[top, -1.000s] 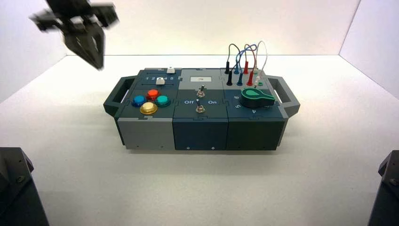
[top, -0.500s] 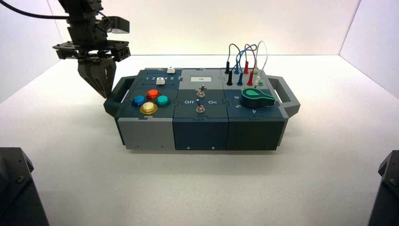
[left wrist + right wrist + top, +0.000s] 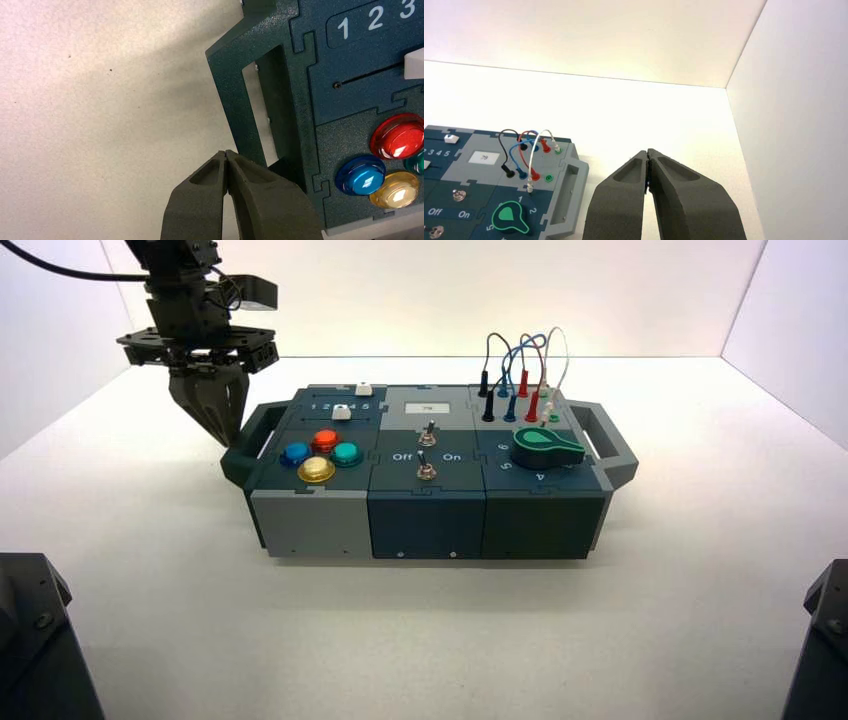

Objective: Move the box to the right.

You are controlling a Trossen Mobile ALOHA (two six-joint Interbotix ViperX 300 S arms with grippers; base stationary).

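Left gripper [image 3: 228, 432]: hangs point-down at the box's left end, just outside the left side handle [image 3: 252, 437]; fingertips pressed together, nothing between them. Same seen from the left wrist, left gripper [image 3: 226, 156] closed and empty, tips just beside the handle's outer bar [image 3: 239, 105], contact cannot be told.

Box [image 3: 428, 512]: wide, dark blue-grey, centred on the white table [image 3: 420, 640], long side facing the robot, one light-grey panel [image 3: 310, 523] at the left of its front face.

Top of box, left section: two white slider caps [image 3: 342, 412] beside printed numerals; below them four round buttons, namely blue button [image 3: 295, 453], red button [image 3: 324, 439], teal button [image 3: 346, 452], yellow button [image 3: 315, 470].

Top of box, middle section: small white label on a grey plate [image 3: 427, 407]; two toggle switches [image 3: 426, 435] flanked by "Off" and "On" lettering.

Top of box, right section: looped plug wires [image 3: 520, 375] in black, blue, red and white, standing in sockets at the rear; green knob [image 3: 546, 448] in front, ringed by numerals.

Right side handle [image 3: 605, 443]: free, nothing near it.

Right gripper [image 3: 647, 156]: shown in the right wrist view only, held well apart from the box on its right side; fingertips shut together, holding nothing.
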